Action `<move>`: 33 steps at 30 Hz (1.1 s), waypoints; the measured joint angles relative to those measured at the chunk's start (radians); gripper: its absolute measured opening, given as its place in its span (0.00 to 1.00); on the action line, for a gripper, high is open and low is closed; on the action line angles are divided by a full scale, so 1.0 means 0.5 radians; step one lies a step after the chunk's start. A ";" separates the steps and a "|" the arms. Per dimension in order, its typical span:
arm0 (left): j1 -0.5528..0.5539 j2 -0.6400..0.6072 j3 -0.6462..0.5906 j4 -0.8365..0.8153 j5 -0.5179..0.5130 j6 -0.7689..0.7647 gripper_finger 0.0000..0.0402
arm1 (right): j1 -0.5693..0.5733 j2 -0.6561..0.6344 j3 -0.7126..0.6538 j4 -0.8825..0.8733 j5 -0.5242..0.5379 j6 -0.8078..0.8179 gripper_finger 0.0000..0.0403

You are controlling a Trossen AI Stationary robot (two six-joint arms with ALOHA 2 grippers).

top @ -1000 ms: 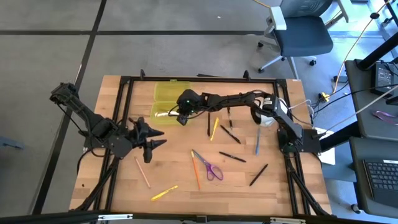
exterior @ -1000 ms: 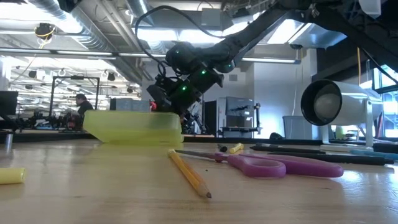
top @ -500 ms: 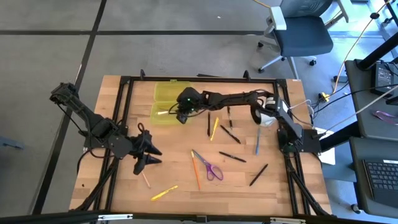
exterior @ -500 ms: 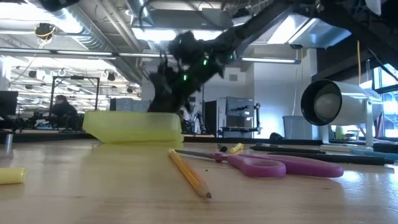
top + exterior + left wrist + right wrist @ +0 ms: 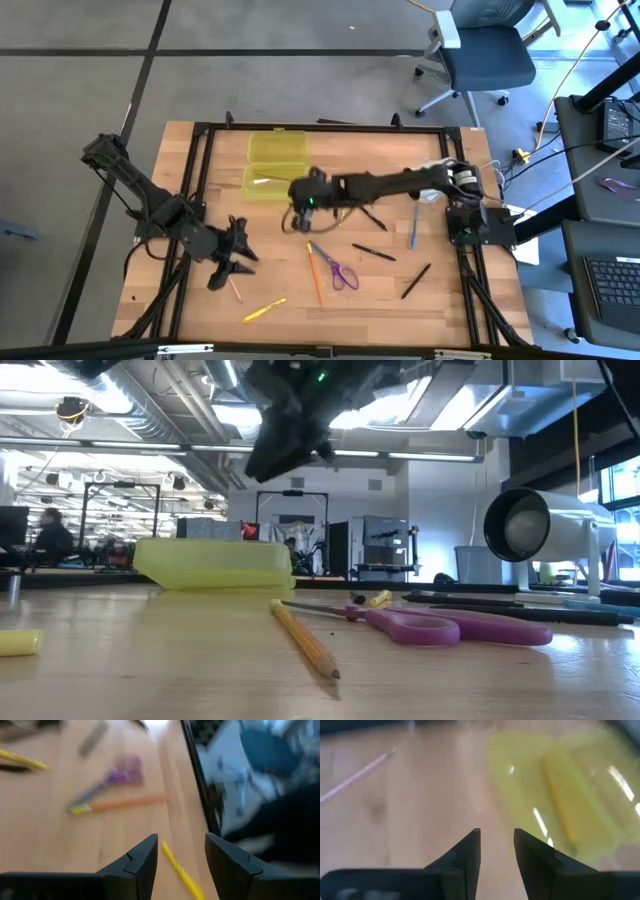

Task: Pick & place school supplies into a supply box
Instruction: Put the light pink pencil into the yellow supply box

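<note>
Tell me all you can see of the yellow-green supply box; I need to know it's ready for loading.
The supply box is translucent yellow-green plastic, two equal rectangular halves lying open side by side, flat near the table's far edge. A pale stick-like item shows in the nearer half. Neither gripper touches it: the right gripper hangs past its near edge, fingers apart and empty. From table height it reads as a low, rounded tray.

Wooden surface (image 5: 290,290) carries: open yellow-green supply box (image 5: 276,165) at far side; purple-handled scissors (image 5: 338,268) beside an orange pencil (image 5: 314,273); yellow pen (image 5: 263,310) near front edge; black pens (image 5: 374,252) and a blue pen (image 5: 414,226) toward the right.
</note>
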 joint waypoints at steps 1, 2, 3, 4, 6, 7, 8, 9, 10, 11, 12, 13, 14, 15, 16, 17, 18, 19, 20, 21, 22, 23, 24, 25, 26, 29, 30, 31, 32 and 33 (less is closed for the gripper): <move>-0.015 0.044 0.000 -0.038 0.045 0.040 0.39 | 0.040 -0.004 0.000 -0.037 0.005 0.026 0.30; -0.030 0.093 0.000 -0.088 0.094 0.079 0.39 | 0.074 -0.011 0.000 -0.084 0.015 0.060 0.30; -0.045 0.141 0.000 -0.152 0.130 0.114 0.39 | 0.115 -0.012 0.000 -0.161 0.031 0.106 0.30; -0.059 0.193 0.000 -0.220 0.176 0.144 0.39 | 0.154 -0.012 -0.001 -0.209 0.059 0.144 0.30; -0.086 0.301 0.000 -0.342 0.242 0.212 0.38 | 0.235 -0.015 -0.016 -0.258 0.157 0.218 0.30; -0.099 0.352 0.000 -0.414 0.266 0.245 0.38 | 0.277 -0.019 -0.040 -0.258 0.216 0.254 0.30; -0.115 0.404 0.000 -0.468 0.281 0.281 0.38 | 0.317 -0.030 -0.070 -0.259 0.279 0.286 0.30; -0.128 0.450 0.000 -0.506 0.289 0.325 0.38 | 0.356 -0.043 -0.108 -0.258 0.327 0.324 0.30; -0.139 0.494 0.000 -0.540 0.293 0.373 0.38 | 0.389 -0.058 -0.152 -0.234 0.358 0.366 0.30; -0.147 0.535 0.000 -0.567 0.294 0.421 0.38 | 0.417 -0.085 -0.205 -0.199 0.372 0.409 0.30; -0.157 0.575 0.000 -0.585 0.296 0.468 0.38 | 0.444 -0.113 -0.266 -0.173 0.391 0.459 0.30; -0.163 0.610 0.000 -0.598 0.307 0.511 0.38 | 0.467 -0.148 -0.330 -0.133 0.398 0.517 0.30; -0.166 0.645 0.000 -0.604 0.328 0.553 0.38 | 0.493 -0.185 -0.400 -0.107 0.403 0.576 0.30; -0.167 0.680 0.000 -0.613 0.350 0.577 0.38 | 0.516 -0.227 -0.475 -0.095 0.415 0.640 0.30; -0.167 0.716 0.000 -0.618 0.368 0.586 0.38 | 0.538 -0.272 -0.553 -0.071 0.426 0.703 0.30; -0.167 0.752 0.000 -0.620 0.385 0.594 0.38 | 0.560 -0.319 -0.631 -0.030 0.448 0.766 0.30; -0.167 0.781 0.000 -0.624 0.407 0.597 0.38 | 0.583 -0.374 -0.707 0.004 0.468 0.836 0.30; -0.167 0.815 0.000 -0.621 0.427 0.602 0.38 | 0.606 -0.432 -0.780 0.036 0.497 0.898 0.30; -0.167 0.855 0.000 -0.618 0.435 0.605 0.38 | 0.630 -0.486 -0.851 0.089 0.532 0.957 0.30; -0.167 0.893 0.000 -0.621 0.435 0.607 0.38 | 0.657 -0.543 -0.919 0.142 0.572 1.009 0.30; -0.167 0.927 0.000 -0.623 0.435 0.613 0.38 | 0.682 -0.597 -0.985 0.165 0.611 1.058 0.30; -0.167 0.962 0.000 -0.618 0.435 0.613 0.38 | 0.708 -0.651 -1.044 0.195 0.647 1.101 0.30; -0.167 1.000 0.000 -0.615 0.435 0.614 0.38 | 0.735 -0.703 -1.096 0.225 0.679 1.144 0.30; -0.167 1.037 0.000 -0.616 0.435 0.613 0.38 | 0.760 -0.752 -1.141 0.235 0.719 1.191 0.30; -0.167 1.070 0.000 -0.610 0.435 0.613 0.38 | 0.787 -0.801 -1.179 0.253 0.755 1.236 0.30; -0.167 1.167 0.000 -0.594 0.464 0.614 0.38 | 0.876 -0.925 -1.265 0.254 0.876 1.361 0.30; -0.167 1.197 0.000 -0.583 0.487 0.615 0.38 | 0.909 -0.964 -1.287 0.251 0.913 1.379 0.30; -0.167 1.218 0.002 -0.577 0.499 0.615 0.38 | 0.934 -0.998 -1.303 0.247 0.948 1.406 0.30; -0.166 1.241 0.007 -0.576 0.509 0.614 0.38 | 0.958 -1.022 -1.307 0.249 0.981 1.420 0.30; -0.167 1.261 0.011 -0.578 0.519 0.613 0.38 | 0.987 -1.043 -1.309 0.246 1.004 1.425 0.30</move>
